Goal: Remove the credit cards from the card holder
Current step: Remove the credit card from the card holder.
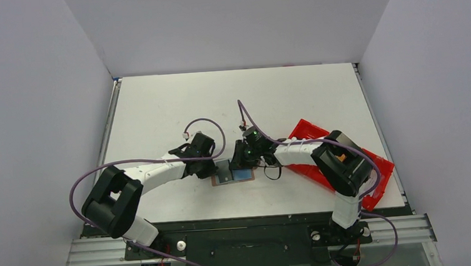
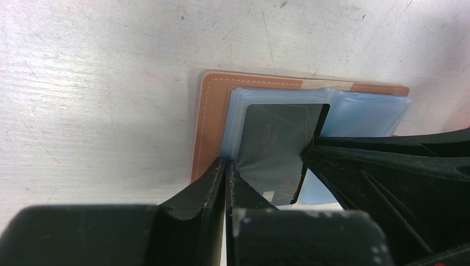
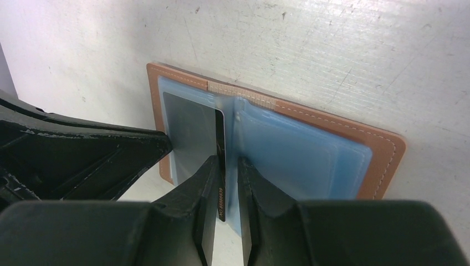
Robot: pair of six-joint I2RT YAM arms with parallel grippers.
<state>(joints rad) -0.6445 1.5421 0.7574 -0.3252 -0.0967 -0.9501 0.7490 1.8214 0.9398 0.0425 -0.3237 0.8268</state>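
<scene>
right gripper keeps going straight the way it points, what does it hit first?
The card holder on the table: the right gripper points down at its spine, jaws closing on a dark card. Depth unclear.

Brown card holder (image 3: pixel 382 152) lies open flat, blue sleeves up; dark card (image 2: pixel 277 144) half out

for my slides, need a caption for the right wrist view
Right gripper closing on a dark card edge-on over the open card holder on the table.

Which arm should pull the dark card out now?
Right. Its pincer already straddles the dark card's edge, while the left pincer pins the card holder's sleeve.
</scene>
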